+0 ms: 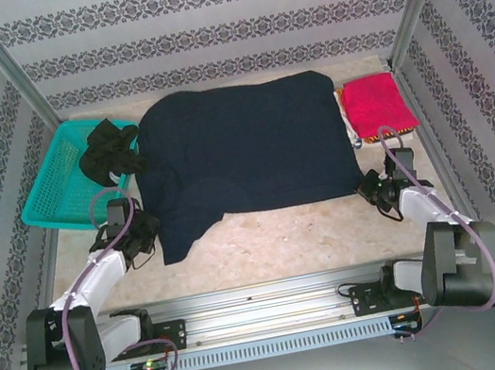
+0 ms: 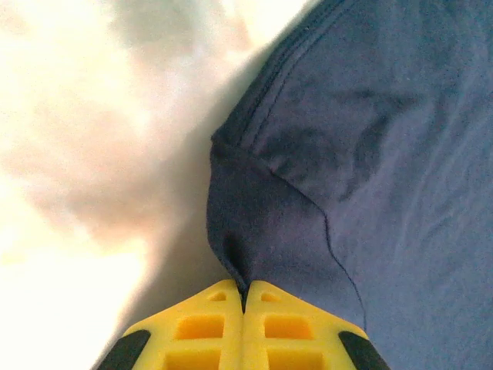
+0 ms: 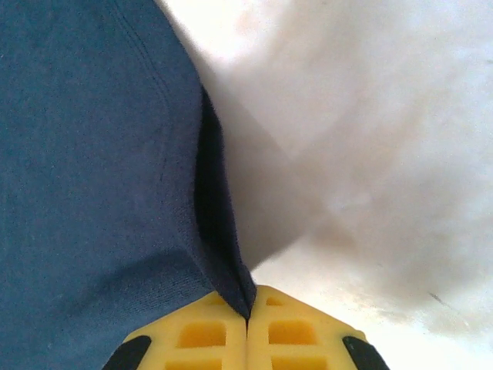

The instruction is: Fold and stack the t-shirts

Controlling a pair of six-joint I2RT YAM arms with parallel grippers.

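As left tool, right tool pinch navy t-shirt edges, table seemingly open

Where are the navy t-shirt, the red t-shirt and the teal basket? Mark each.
navy t-shirt (image 1: pixel 250 146), top external view, middle of the spread cloth
red t-shirt (image 1: pixel 377 105), top external view, middle of its folded top
teal basket (image 1: pixel 56 178), top external view, bare mesh floor

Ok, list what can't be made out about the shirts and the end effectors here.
- Top view: the black t-shirt is a dark crumpled heap on the basket rim; its layout is unreadable.
- Top view: the pinkish-red t-shirt covers whatever lies beneath it.
- Left wrist view: the left end effector, shut, hides how much navy t-shirt it pinches.
- Right wrist view: likewise for the right end effector; the frame edge cuts the shirt off.
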